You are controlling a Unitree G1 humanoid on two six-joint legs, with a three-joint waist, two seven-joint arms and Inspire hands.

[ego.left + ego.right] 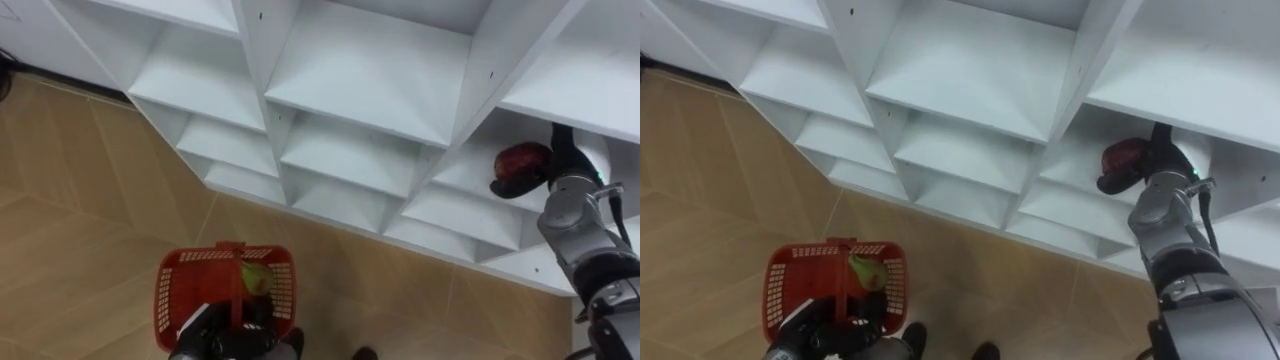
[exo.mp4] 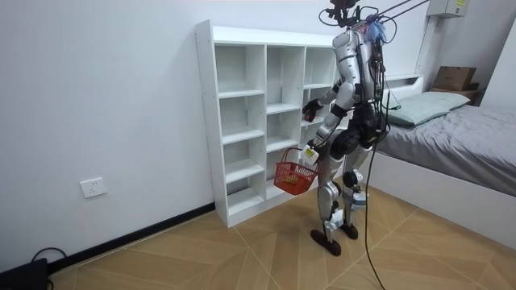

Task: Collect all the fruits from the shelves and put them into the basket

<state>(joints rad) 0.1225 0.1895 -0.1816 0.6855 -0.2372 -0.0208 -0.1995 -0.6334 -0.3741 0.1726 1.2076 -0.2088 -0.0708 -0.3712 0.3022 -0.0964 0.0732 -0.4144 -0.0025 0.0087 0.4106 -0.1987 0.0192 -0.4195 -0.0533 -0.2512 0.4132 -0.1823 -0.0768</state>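
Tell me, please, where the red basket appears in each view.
Left eye view: basket at bottom, left of centre, held by left hand.
Right eye view: basket bottom left.
Room view: basket centre, low before the shelves.
Shared landmark: shelves; right hand grips red fruit there.

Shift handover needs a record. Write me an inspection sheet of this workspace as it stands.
Surface: white shelf unit standing on a wooden floor.
Job's things: red fruit in a compartment on the robot's right; green fruit in the red basket.
Clutter: nothing seen.
Hands: right hand shut on the red fruit; left hand shut on the red basket's handle.
Cables: dark cable on the floor by the wall.
Surroundings: bed, wall socket.
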